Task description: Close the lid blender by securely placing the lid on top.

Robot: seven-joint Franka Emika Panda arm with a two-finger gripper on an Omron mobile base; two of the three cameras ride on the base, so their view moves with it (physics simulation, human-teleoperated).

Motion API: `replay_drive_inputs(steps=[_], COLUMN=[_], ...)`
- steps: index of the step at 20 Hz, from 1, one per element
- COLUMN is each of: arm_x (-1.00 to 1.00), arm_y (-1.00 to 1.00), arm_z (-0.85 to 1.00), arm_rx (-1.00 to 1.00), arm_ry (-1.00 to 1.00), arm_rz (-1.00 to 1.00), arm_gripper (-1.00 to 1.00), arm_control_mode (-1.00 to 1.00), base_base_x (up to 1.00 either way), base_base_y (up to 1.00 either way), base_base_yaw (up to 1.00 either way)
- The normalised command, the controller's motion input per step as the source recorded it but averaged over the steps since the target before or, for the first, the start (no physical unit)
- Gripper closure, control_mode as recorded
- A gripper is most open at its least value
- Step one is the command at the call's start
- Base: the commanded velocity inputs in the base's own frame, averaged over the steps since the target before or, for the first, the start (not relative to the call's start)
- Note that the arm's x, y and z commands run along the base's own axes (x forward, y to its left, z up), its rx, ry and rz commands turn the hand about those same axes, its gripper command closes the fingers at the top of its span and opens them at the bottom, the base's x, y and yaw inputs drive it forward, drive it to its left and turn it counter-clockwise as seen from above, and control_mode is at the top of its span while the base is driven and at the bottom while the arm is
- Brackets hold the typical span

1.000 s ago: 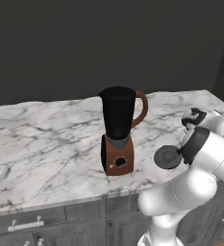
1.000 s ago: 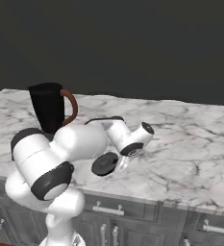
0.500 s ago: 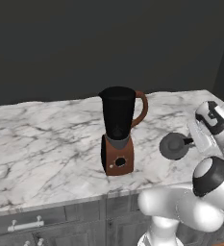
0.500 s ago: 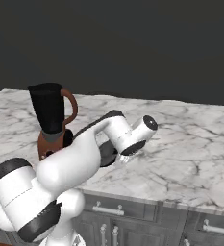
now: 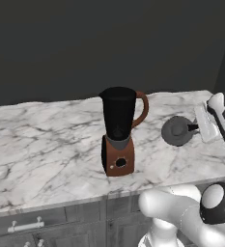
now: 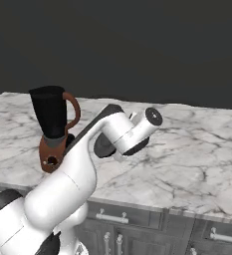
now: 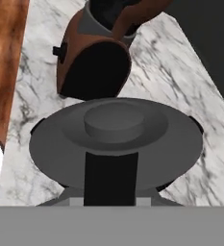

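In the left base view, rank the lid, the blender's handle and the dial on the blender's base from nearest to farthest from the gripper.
1. The lid, held at its edge by the gripper, right of the blender.
2. The blender's handle, on the jar's right side.
3. The dial, low on the front of the blender's base, farthest left.

kitchen: marble counter, blender

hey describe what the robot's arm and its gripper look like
The arm is a run of glossy white rounded tubular segments with dark grey to black joint bands and round dark end caps. The gripper has a white body and light grey fingers. No cables show.
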Motion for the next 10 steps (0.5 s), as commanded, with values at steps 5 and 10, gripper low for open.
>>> replay_drive_inputs(steps=[5,10], arm_x=[-0.13,-0.34], arm_y=[0.01,-0.01], arm_z=[0.35,0.27], arm_rx=[0.11,0.16], arm_ry=[-0.03,-0.13], arm_rz=[-0.01,0.0], arm_gripper=[1.0,1.0], arm_control_mode=[-1.0,-1.0], base_base_x=[0.0,0.0], base_base_y=[0.0,0.0], base_base_yaw=[0.0,0.0])
